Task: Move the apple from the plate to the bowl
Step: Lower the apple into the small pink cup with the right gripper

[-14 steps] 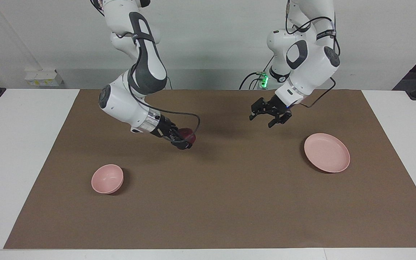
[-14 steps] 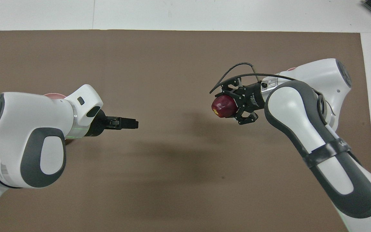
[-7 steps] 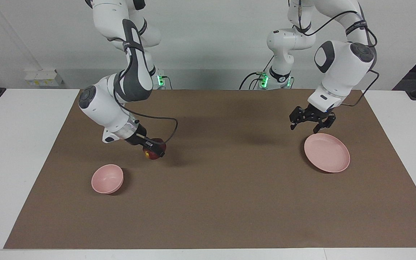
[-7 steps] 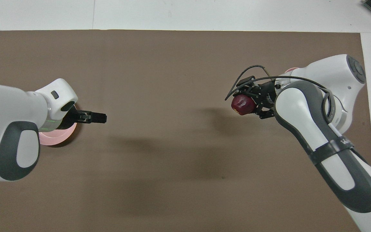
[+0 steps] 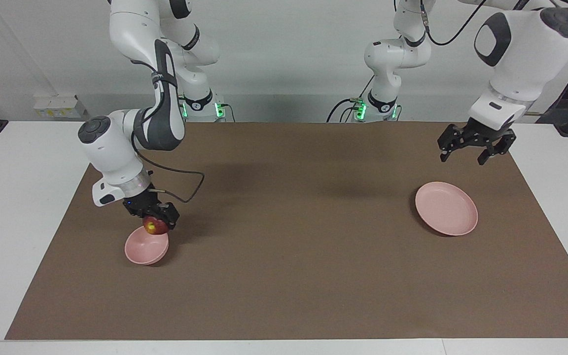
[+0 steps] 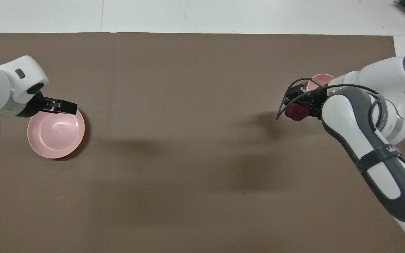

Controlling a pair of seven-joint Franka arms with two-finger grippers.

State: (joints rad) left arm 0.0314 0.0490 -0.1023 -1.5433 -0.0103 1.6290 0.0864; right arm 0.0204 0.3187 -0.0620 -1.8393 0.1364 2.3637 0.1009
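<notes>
My right gripper (image 5: 159,222) is shut on the dark red apple (image 5: 154,226), whose yellowish patch shows in the facing view. It holds the apple in the air just short of the small deep pink bowl (image 5: 141,249). In the overhead view the apple (image 6: 296,111) sits beside the bowl (image 6: 321,78), which the right arm mostly hides. The flat pink plate (image 5: 446,208) lies bare toward the left arm's end; it also shows in the overhead view (image 6: 55,135). My left gripper (image 5: 462,158) is open and empty, raised over the mat near the plate.
A brown mat (image 5: 294,236) covers the middle of the white table (image 5: 22,207). Only the bowl and the plate stand on the mat. The right arm's elbow (image 6: 371,147) hangs over the right arm's end of the mat.
The right gripper has carried the apple from the mat's middle to just short of the bowl. The left gripper has drawn back and risen toward its own end, uncovering the plate.
</notes>
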